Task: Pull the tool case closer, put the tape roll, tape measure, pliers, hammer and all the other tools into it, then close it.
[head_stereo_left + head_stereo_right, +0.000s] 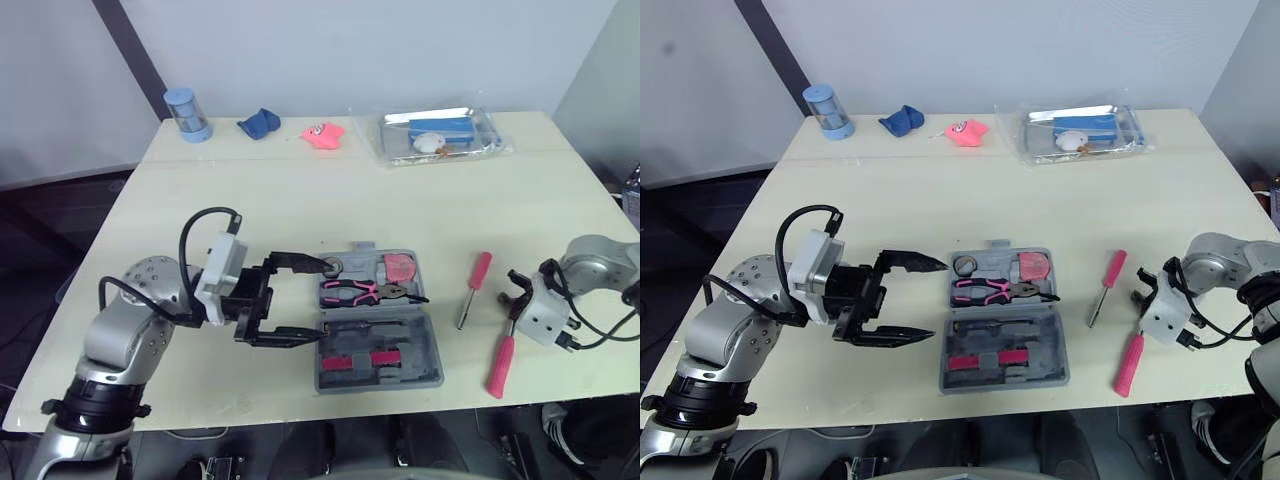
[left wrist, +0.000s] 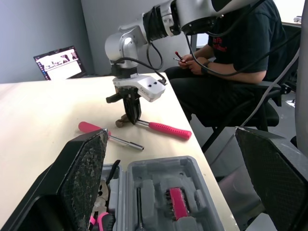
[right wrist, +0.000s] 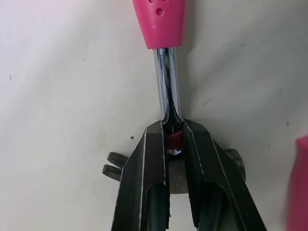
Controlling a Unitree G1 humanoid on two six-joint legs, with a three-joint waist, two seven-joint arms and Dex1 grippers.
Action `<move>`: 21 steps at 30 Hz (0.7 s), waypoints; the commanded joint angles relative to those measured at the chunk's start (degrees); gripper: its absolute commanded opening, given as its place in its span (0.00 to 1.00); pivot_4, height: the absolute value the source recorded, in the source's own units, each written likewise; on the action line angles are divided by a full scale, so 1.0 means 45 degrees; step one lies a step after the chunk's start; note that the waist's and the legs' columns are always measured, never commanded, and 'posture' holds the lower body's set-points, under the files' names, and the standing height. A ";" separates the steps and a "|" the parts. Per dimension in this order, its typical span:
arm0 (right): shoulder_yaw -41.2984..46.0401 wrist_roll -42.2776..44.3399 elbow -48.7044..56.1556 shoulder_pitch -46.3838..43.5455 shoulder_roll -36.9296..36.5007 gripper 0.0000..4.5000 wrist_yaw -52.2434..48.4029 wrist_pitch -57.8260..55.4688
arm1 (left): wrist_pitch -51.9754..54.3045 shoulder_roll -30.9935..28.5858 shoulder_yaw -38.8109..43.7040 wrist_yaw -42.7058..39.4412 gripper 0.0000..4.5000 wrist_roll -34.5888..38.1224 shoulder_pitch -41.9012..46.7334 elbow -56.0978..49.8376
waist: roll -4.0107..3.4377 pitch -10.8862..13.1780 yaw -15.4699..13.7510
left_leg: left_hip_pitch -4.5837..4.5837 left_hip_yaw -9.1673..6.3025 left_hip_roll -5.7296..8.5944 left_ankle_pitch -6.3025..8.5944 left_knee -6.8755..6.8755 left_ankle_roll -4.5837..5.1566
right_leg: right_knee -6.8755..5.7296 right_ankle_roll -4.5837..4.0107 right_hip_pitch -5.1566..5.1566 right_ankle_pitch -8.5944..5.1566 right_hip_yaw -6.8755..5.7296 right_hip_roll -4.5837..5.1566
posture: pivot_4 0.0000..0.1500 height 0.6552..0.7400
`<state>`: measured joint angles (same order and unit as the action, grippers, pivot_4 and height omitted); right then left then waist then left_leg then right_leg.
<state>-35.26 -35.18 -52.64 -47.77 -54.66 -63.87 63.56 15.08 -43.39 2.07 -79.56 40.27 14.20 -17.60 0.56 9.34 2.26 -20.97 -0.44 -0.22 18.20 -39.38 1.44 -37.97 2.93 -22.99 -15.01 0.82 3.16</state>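
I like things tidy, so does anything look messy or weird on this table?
Two tools lie outside the open tool case: the screwdriver and the hammer, on the table to its right. The right hand pinches the hammer's metal neck by the head, not its pink handle.

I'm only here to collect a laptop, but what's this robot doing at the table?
The robot is packing tools into an open grey plastic tool case on the cream table. Its right end effector is shut on the metal shaft of a pink-handled hammer lying right of the case. The left end effector hangs open by the case's left side. The pink-handled pliers are already inside; a pink-handled screwdriver lies outside, between case and hammer.
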 commanded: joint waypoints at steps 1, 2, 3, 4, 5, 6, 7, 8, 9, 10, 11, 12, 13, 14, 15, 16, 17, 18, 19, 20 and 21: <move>0.0592 0.2490 0.1422 0.1081 -0.0895 0.01 -0.1869 -0.1180 | 0.0013 0.0019 0.0241 0.0105 1.00 0.0222 -0.0172 -0.0573 | -0.0018 0.0011 -0.0064 | -0.0004 -0.0007 0.0000 0.0000 0.0002 0.0000 | 0.0003 0.0000 -0.0001 0.0000 0.0000 0.0005 | 1.00 1.00; 0.0731 0.2974 0.1903 0.1375 -0.1110 0.01 -0.2245 -0.1561 | 0.0018 0.0023 0.0251 0.0115 1.00 0.0229 -0.0198 -0.0592 | -0.0028 0.0016 -0.0099 | -0.0013 -0.0012 0.0000 0.0000 0.0003 0.0001 | 0.0006 0.0000 -0.0004 0.0000 -0.0003 0.0011 | 1.00 1.00; 0.0862 0.3374 0.2403 0.1651 -0.1304 0.01 -0.2579 -0.1958 | 0.0024 0.0018 0.0270 0.0121 1.00 0.0242 -0.0226 -0.0614 | -0.0032 0.0019 -0.0106 | -0.0023 -0.0015 0.0001 0.0001 0.0003 0.0002 | 0.0006 0.0000 -0.0010 0.0000 -0.0005 0.0016 | 1.00 1.00; 0.1213 0.4240 0.3229 0.2269 -0.1709 0.01 -0.3033 -0.2909 | 0.0012 0.0019 0.0277 0.0123 1.00 0.0245 -0.0270 -0.0629 | -0.0040 0.0024 -0.0121 | -0.0025 -0.0013 0.0001 0.0001 0.0003 0.0002 | 0.0006 0.0000 -0.0012 0.0000 -0.0003 0.0017 | 1.00 1.00; 0.1626 0.5074 0.4150 0.3003 -0.2156 0.01 -0.3405 -0.4049 | 0.0000 0.0036 0.0267 0.0128 1.00 0.0239 -0.0298 -0.0629 | -0.0045 0.0025 -0.0160 | -0.0030 -0.0014 0.0002 0.0001 0.0001 0.0002 | 0.0005 0.0001 -0.0013 0.0000 -0.0005 0.0018 | 1.00 1.00; 0.2040 0.5827 0.5083 0.3741 -0.2547 0.01 -0.3657 -0.5228 | -0.0007 0.0054 0.0257 0.0138 1.00 0.0232 -0.0317 -0.0632 | -0.0056 0.0025 -0.0242 | -0.0027 -0.0016 0.0003 0.0002 0.0000 0.0003 | 0.0003 0.0000 -0.0013 0.0000 -0.0005 0.0020 | 1.00 1.00; 0.2577 0.6834 0.6274 0.4675 -0.2878 0.01 -0.3776 -0.6929 | 0.0002 0.0078 0.0245 0.0153 1.00 0.0239 -0.0324 -0.0639 | -0.0060 0.0024 -0.0294 | -0.0031 -0.0019 0.0002 0.0002 0.0001 0.0004 | 0.0003 0.0000 -0.0015 0.0000 -0.0008 0.0021 | 1.00 1.00; 0.3022 0.7552 0.7268 0.5437 -0.3126 0.01 -0.3763 -0.8295 | 0.0016 0.0095 0.0238 0.0165 1.00 0.0243 -0.0323 -0.0645 | -0.0063 0.0024 -0.0345 | -0.0030 -0.0019 0.0002 0.0002 0.0001 0.0004 | 0.0002 0.0000 -0.0015 0.0000 -0.0006 0.0026 | 1.00 1.00; 0.3470 0.8115 0.8234 0.6193 -0.3407 0.01 -0.3732 -0.9485 | 0.0030 0.0106 0.0236 0.0170 1.00 0.0251 -0.0322 -0.0649 | -0.0060 0.0022 -0.0357 | -0.0036 -0.0027 0.0001 0.0002 0.0001 0.0005 | 0.0003 0.0000 -0.0017 0.0000 -0.0011 0.0041 | 1.00 1.00; 0.3932 0.8650 0.9132 0.6921 -0.3684 0.01 -0.3614 -1.0723 | 0.0039 0.0112 0.0236 0.0164 1.00 0.0257 -0.0323 -0.0649 | -0.0073 0.0023 -0.0369 | -0.0033 -0.0028 0.0000 0.0003 0.0001 0.0006 | 0.0002 0.0000 -0.0013 0.0000 -0.0018 0.0068 | 1.00 1.00; 0.4438 0.8972 0.9905 0.7584 -0.3891 0.01 -0.3380 -1.1821 | 0.0051 0.0119 0.0235 0.0159 1.00 0.0259 -0.0318 -0.0643 | -0.0075 0.0020 -0.0356 | -0.0039 -0.0028 0.0001 0.0005 -0.0001 0.0009 | -0.0003 0.0000 -0.0016 0.0000 -0.0018 0.0075 | 1.00 1.00; 0.4901 0.9266 1.0579 0.8170 -0.4053 0.01 -0.3099 -1.2825 | 0.0054 0.0117 0.0249 0.0143 1.00 0.0266 -0.0328 -0.0634 | -0.0074 0.0019 -0.0353 | -0.0024 -0.0027 0.0001 0.0010 -0.0002 0.0019 | -0.0006 0.0000 -0.0010 0.0000 -0.0016 0.0072 | 1.00 1.00; 0.5289 0.9584 1.1052 0.8622 -0.4133 0.01 -0.2844 -1.3610 | 0.0054 0.0114 0.0259 0.0130 1.00 0.0269 -0.0333 -0.0625 | -0.0083 0.0021 -0.0356 | -0.0022 -0.0025 0.0001 0.0011 -0.0002 0.0019 | -0.0006 0.0000 -0.0010 0.0000 -0.0014 0.0071 | 1.00 1.00; 0.5755 0.9907 1.1605 0.9110 -0.4164 0.01 -0.2587 -1.4517 | 0.0062 0.0115 0.0266 0.0122 1.00 0.0268 -0.0334 -0.0617 | -0.0084 0.0021 -0.0346 | -0.0022 -0.0019 0.0004 0.0029 -0.0003 0.0052 | -0.0010 0.0002 -0.0009 0.0001 -0.0021 0.0052 | 1.00 1.00; 0.6409 1.0354 1.2289 0.9787 -0.4173 0.01 -0.2138 -1.5823 | 0.0058 0.0107 0.0290 0.0100 1.00 0.0271 -0.0356 -0.0603 | -0.0086 0.0022 -0.0372 | -0.0025 -0.0021 0.0006 0.0029 -0.0002 0.0052 | -0.0009 0.0002 -0.0010 0.0001 -0.0021 0.0034 | 1.00 1.00; 0.7177 1.0778 1.2970 1.0498 -0.4068 0.01 -0.1617 -1.7223 | 0.0057 0.0099 0.0308 0.0081 1.00 0.0277 -0.0375 -0.0596 | -0.0084 0.0021 -0.0381 | -0.0029 -0.0024 0.0007 0.0029 -0.0003 0.0051 | -0.0007 0.0003 -0.0011 0.0001 -0.0018 0.0016 | 1.00 1.00; 0.7857 1.1055 1.3582 1.1092 -0.3914 0.01 -0.1086 -1.8412 | 0.0054 0.0088 0.0333 0.0058 1.00 0.0282 -0.0399 -0.0583 | -0.0084 0.0022 -0.0402 | -0.0028 -0.0027 0.0007 0.0029 -0.0005 0.0050 | -0.0006 0.0003 -0.0010 0.0001 -0.0017 0.0008 | 1.00 1.00; 0.8423 1.1249 1.4117 1.1576 -0.3743 0.01 -0.0619 -1.9377 | 0.0045 0.0071 0.0362 0.0027 1.00 0.0288 -0.0431 -0.0574 | -0.0084 0.0021 -0.0423 | -0.0040 -0.0035 0.0006 0.0023 -0.0004 0.0040 | -0.0003 0.0003 -0.0012 0.0001 -0.0019 0.0008 | 1.00 1.00; 0.8997 1.1537 1.4642 1.1992 -0.3472 0.01 -0.0150 -2.0406 | 0.0036 0.0056 0.0378 -0.0003 1.00 0.0287 -0.0452 -0.0563 | -0.0083 0.0021 -0.0455 | -0.0043 -0.0034 0.0006 0.0017 -0.0004 0.0030 | 0.0000 0.0003 -0.0014 0.0001 -0.0019 0.0007 | 1.00 1.00; 0.9484 1.1792 1.5152 1.2309 -0.3200 0.01 0.0298 -2.1350 | 0.0026 0.0042 0.0395 -0.0043 1.00 0.0288 -0.0469 -0.0540 | -0.0080 0.0020 -0.0468 | -0.0049 -0.0037 0.0007 0.0017 -0.0004 0.0030 | 0.0002 0.0003 -0.0014 0.0001 -0.0020 0.0006 | 1.00 1.00; 0.9964 1.2111 1.5689 1.2568 -0.2914 0.01 0.0771 -2.2524 | 0.0008 0.0020 0.0390 -0.0113 1.00 0.0274 -0.0472 -0.0511 | -0.0080 0.0020 -0.0478 | -0.0050 -0.0034 0.0007 0.0017 -0.0005 0.0030 | 0.0002 0.0003 -0.0014 0.0001 -0.0019 0.0002 | 1.00 1.00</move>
<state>4.94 16.61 13.70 8.08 -68.64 -63.53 -30.58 15.78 -42.87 2.38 -79.39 40.70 12.10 -19.04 0.20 9.43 0.11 -21.18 -0.59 -0.18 18.28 -39.40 1.58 -37.97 2.94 -23.05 -15.00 0.74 3.16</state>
